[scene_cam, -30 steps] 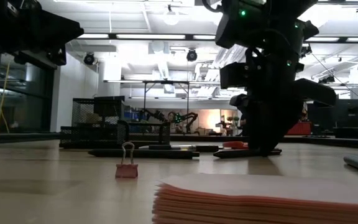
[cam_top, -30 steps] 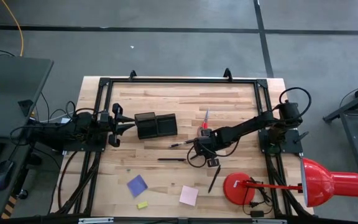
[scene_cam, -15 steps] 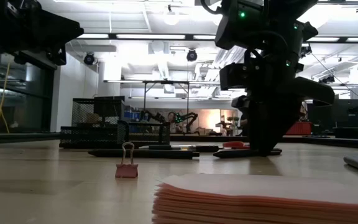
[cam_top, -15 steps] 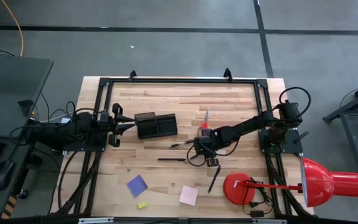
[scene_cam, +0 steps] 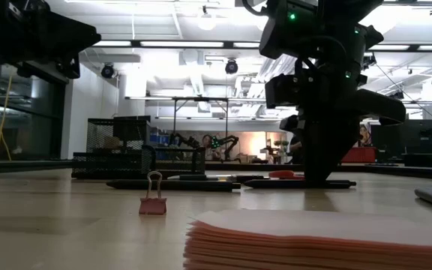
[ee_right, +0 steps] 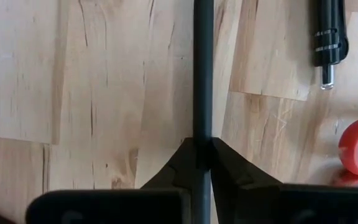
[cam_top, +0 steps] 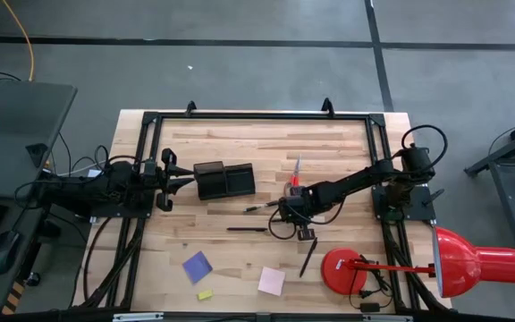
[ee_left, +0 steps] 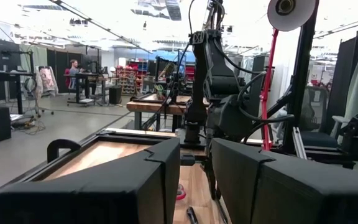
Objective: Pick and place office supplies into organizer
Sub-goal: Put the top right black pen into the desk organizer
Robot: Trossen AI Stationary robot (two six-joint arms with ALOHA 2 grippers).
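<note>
My right gripper points down at the table's middle, shut on a thin dark pen lying on the wood. Beside it lie another pen and the red-handled scissors. More pens lie nearer the front. A blue-purple note pad, a pink note pad and a yellow eraser rest flat near the front edge. The black organizer stands left of centre. My left gripper waits level just left of it, open by a narrow gap, with nothing between its fingers. My right gripper pinches the pen's shaft between its two fingertips, around mid-length. The fingers come from above, pointing steeply down, and lie across the pen. The pen lies level on the table.
A red desk lamp has its round base at the front right and its head beyond the table's edge. A pink binder clip stands on the table. A black frame runs round the table's far and side edges.
My right gripper has shut on the pen without leaving its place. As the fingers closed, the pen turned a little on the table and now lies level across the low view.
</note>
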